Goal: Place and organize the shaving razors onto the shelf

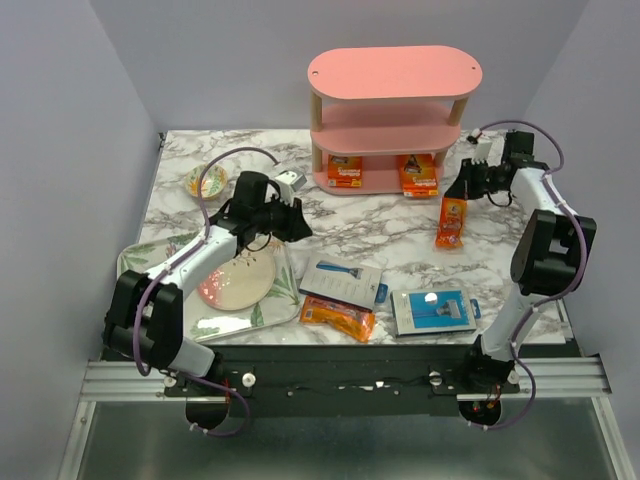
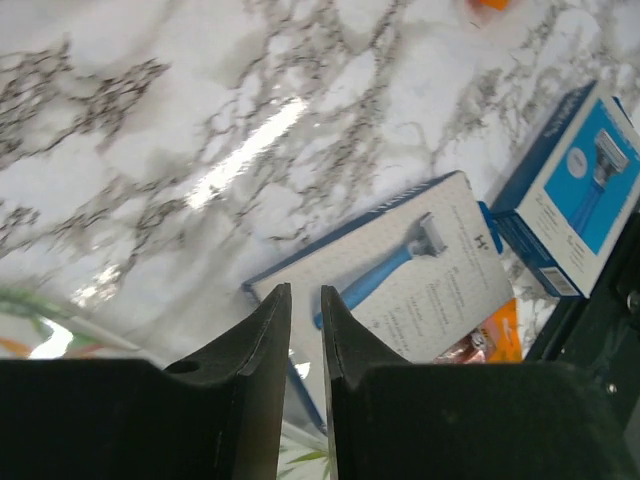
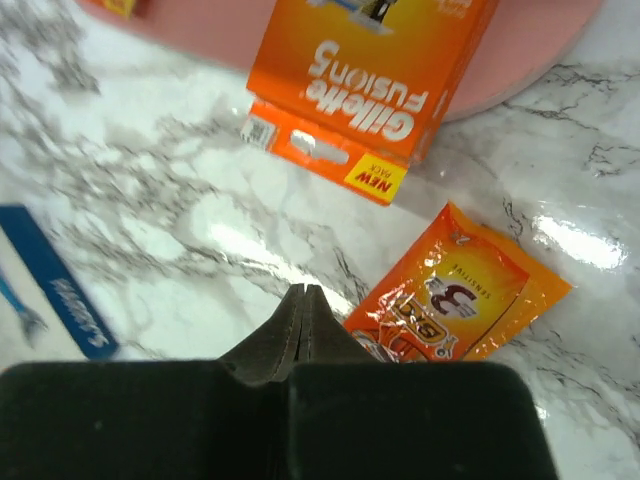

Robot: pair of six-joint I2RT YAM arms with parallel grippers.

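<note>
The pink shelf (image 1: 395, 75) stands at the back, with two orange razor packs (image 1: 345, 172) (image 1: 418, 175) on its bottom board. A third orange packet (image 1: 451, 222) lies on the table just below my right gripper (image 1: 463, 187). In the right wrist view that gripper (image 3: 303, 290) is shut and empty, with this packet (image 3: 460, 290) right of its tips. Two blue-and-grey cards (image 1: 342, 281) (image 1: 433, 311) and a fourth orange packet (image 1: 338, 316) lie near the front. My left gripper (image 1: 293, 225) hovers near the left-hand card. Its jaws (image 2: 305, 290) stand a narrow gap apart, empty, above the card (image 2: 400, 270).
A floral tray (image 1: 150, 255) at the front left holds a pink round plate (image 1: 235, 283). A small patterned bowl (image 1: 205, 183) sits at the back left. Grey walls close in the marble table on three sides.
</note>
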